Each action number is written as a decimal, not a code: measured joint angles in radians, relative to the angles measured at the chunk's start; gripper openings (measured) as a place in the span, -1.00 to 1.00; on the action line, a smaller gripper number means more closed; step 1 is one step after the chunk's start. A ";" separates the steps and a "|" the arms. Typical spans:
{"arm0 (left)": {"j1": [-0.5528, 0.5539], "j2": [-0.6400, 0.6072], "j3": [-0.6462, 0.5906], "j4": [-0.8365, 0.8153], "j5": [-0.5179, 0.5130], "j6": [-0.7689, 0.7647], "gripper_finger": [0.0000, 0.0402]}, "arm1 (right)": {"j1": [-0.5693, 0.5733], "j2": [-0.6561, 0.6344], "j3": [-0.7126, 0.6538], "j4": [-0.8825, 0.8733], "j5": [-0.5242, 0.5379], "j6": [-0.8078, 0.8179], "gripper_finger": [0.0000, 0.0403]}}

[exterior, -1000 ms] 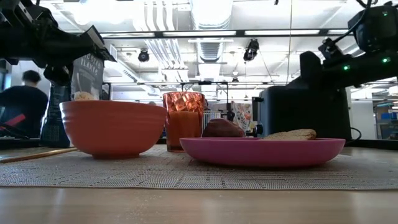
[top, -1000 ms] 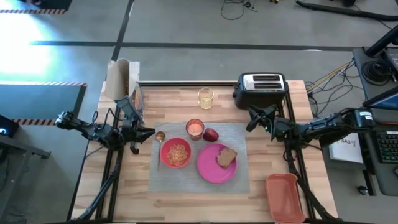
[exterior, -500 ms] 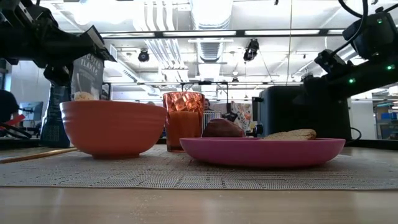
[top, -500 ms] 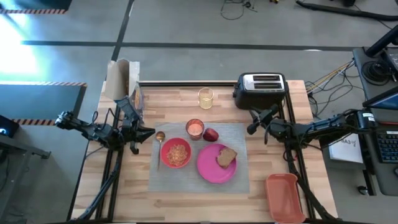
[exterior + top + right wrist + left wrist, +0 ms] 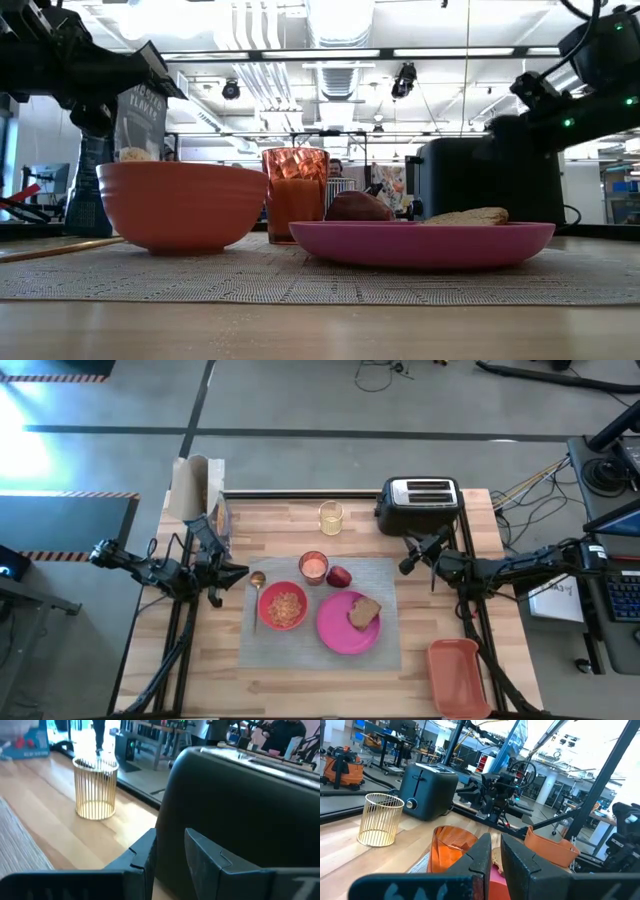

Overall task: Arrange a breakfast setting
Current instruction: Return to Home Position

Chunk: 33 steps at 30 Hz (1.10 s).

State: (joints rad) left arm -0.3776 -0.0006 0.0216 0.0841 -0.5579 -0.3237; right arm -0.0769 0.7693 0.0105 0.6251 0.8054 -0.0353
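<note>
Grey placemat (image 5: pixel 292 650), between left hand (image 5: pixel 238 572) and right hand (image 5: pixel 408 558), left shut, right partly open, both empty.

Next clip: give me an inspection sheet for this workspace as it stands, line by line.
Surface: wooden table, with a grey placemat lying flat on it.
Job's things: on the placemat are a bowl, a plate bearing toast, a glass and an apple; a spoon lies along its left edge.
Clutter: toaster, wire cup, bag, orange bin.
Grippers: left gripper is beside the spoon, right gripper by the toaster; both are empty and raised.
Cables: loose cables on the floor right of the table.
Surroundings: desk with keyboard at right.
</note>
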 joint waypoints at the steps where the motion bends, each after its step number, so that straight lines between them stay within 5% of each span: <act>1: 0.000 0.000 0.000 -0.002 0.000 0.000 -0.88 | 0.000 -0.022 0.000 -0.003 0.000 0.000 -0.55; 21: 0.000 0.000 0.000 -0.004 0.000 0.000 -0.88 | -0.001 -0.532 0.000 0.000 0.003 0.001 -0.55; 33: 0.000 0.000 0.000 -0.003 0.000 0.000 -0.88 | -0.074 -0.686 0.000 -0.001 0.001 0.001 -0.55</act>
State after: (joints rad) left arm -0.3775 -0.0002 0.0216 0.0807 -0.5579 -0.3237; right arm -0.1508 0.0833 0.0101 0.6239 0.8059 -0.0341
